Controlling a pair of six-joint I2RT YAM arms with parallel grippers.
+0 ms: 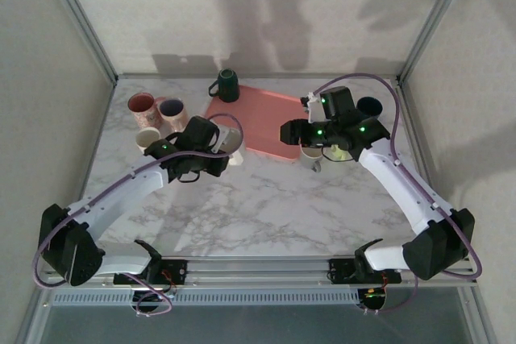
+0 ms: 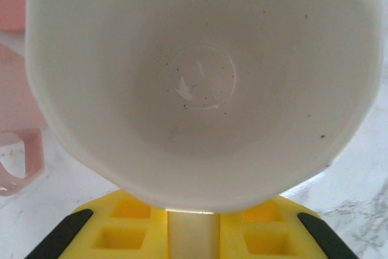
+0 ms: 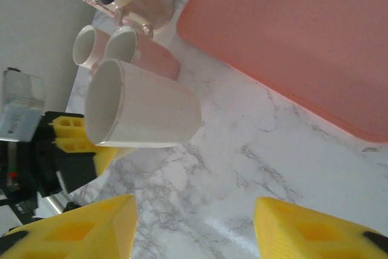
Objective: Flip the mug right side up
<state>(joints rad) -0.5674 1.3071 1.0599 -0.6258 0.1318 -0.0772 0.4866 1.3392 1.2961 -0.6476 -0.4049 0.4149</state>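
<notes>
currently the white mug [image 3: 145, 110] is held tilted in the air, left of centre in the top view, just off the pink tray's [image 1: 266, 118] near corner, mouth facing the left wrist camera. left tool [image 2: 193, 225] is pinching the mug's handle; right tool [image 3: 194, 228] hangs spread and empty, aimed at it. risks, my read: thin handle pinch, so the mug may pivot or slip while rotating upright. the swing could clip the pink mugs [image 3: 151, 59] just beside it. a tilted base at release would tip it.

No legible text, label, brand or number anywhere.
</notes>
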